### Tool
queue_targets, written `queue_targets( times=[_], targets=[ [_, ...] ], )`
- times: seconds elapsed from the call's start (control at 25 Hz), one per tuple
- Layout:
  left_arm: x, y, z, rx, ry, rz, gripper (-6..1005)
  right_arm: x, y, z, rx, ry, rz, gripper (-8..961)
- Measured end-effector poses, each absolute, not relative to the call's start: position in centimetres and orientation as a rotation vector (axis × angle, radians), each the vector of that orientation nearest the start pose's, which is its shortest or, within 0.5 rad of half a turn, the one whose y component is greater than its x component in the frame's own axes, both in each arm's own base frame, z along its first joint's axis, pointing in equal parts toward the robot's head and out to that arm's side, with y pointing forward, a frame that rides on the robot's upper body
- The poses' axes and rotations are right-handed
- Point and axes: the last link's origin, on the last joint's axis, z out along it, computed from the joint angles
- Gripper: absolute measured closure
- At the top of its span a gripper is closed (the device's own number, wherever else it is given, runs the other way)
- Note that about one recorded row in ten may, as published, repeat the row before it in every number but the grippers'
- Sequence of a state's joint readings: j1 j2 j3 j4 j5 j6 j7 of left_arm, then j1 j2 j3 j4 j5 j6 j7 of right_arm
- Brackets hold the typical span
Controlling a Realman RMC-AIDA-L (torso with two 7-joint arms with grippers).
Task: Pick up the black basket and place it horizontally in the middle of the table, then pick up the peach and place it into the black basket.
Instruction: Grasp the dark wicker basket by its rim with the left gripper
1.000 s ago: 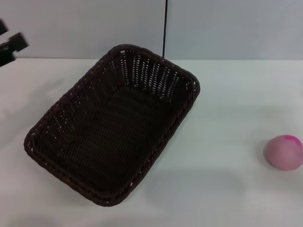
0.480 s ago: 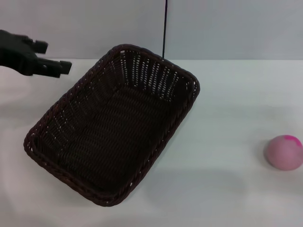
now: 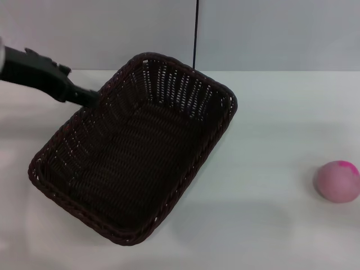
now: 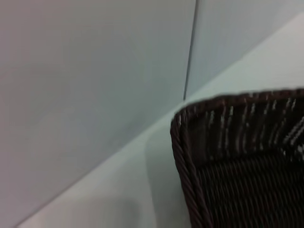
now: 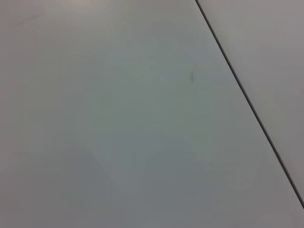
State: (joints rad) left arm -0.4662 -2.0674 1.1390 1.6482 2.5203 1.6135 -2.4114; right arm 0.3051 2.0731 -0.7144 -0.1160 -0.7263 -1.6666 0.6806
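Observation:
The black basket (image 3: 135,152) lies diagonally on the white table (image 3: 275,112), left of centre, and is empty. My left gripper (image 3: 83,84) reaches in from the left at the basket's far-left rim. Its dark fingers look open, and the lower tip is at the braided edge. The left wrist view shows one rounded corner of the basket (image 4: 237,161) close up. The peach (image 3: 337,181), pale pink with a magenta patch, rests on the table at the right edge, well apart from the basket. My right gripper is out of view.
A grey wall with a dark vertical seam (image 3: 196,34) stands behind the table. The right wrist view shows only a plain grey surface crossed by a dark line (image 5: 247,99).
My left gripper has moved right and down from the far left edge to the basket's left rim. The basket and the peach have not moved.

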Motion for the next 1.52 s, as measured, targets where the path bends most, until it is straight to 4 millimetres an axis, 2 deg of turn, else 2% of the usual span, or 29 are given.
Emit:
queue_targets(
  times=[0.2,0.52,1.12,1.52],
  targets=[
    [-18.7,34.7,6.7,-2.466,-0.817,0.31,196,33.3,27.3,6.1,-1.419,0.486,1.236,228],
    [-19.6,34.7,4.6,-2.51,-0.871,0.368,203,33.4,27.4,6.2,-1.412,0.483,1.234,228],
    [-19.0,36.1,2.4,-2.53,-0.757,0.545,216,33.5,27.1,5.9,-1.416,0.5,1.231,228],
    [-18.0,37.2,2.2,-2.542,-0.678,0.548,434,33.7,27.2,5.8,-1.416,0.513,1.222,228]
  ],
)
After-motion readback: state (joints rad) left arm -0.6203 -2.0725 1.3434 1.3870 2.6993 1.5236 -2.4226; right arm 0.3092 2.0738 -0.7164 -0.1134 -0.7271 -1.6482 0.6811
